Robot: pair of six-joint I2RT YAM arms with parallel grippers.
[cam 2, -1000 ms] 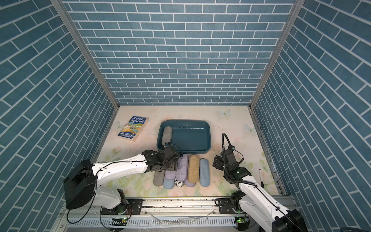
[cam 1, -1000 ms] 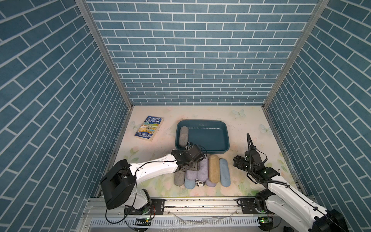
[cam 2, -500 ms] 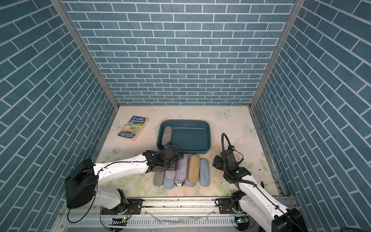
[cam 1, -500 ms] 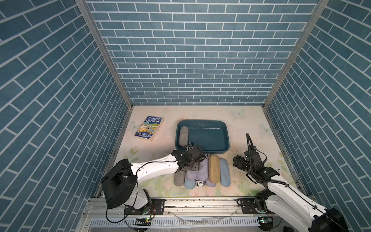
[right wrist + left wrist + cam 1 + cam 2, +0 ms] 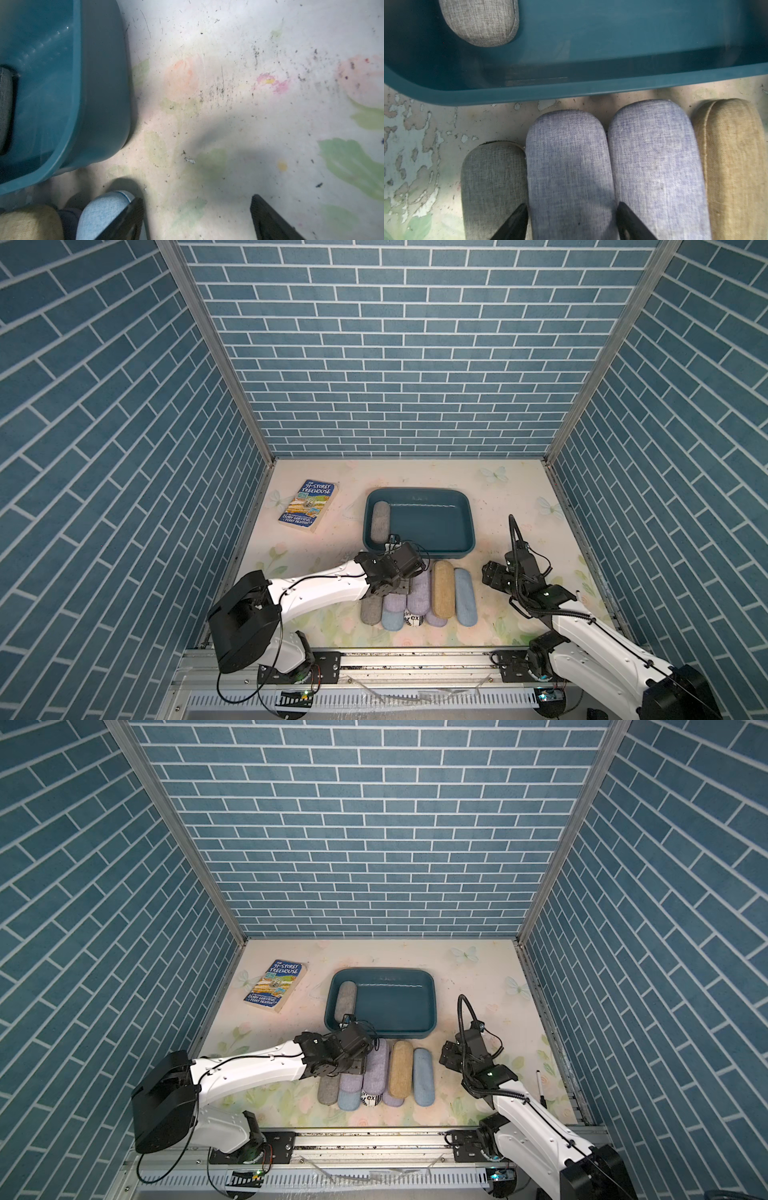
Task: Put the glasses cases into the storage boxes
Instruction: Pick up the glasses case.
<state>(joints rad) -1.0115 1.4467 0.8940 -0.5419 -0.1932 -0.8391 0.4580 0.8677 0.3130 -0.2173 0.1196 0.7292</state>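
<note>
The dark teal storage box (image 5: 419,490) stands mid-table with one grey glasses case (image 5: 380,526) along its left wall. In front of it lie several glasses cases side by side: grey (image 5: 371,610), lavender (image 5: 419,593), tan (image 5: 444,588), light blue (image 5: 465,596) and a newspaper-print one (image 5: 414,619). My left gripper (image 5: 572,204) is down on this row, its fingers pressing both sides of a lavender case (image 5: 569,166) that lies between the grey case (image 5: 494,176) and another lavender one (image 5: 654,155). My right gripper (image 5: 197,197) hangs open over bare table, next to the light blue case (image 5: 101,212).
A blue book (image 5: 308,506) lies at the back left. A pen (image 5: 540,1085) lies near the right wall. Brick-pattern walls close in three sides. The box's near rim (image 5: 571,93) runs just beyond the row of cases.
The left gripper's fingers have closed in on the lavender case. The right arm has not moved.
</note>
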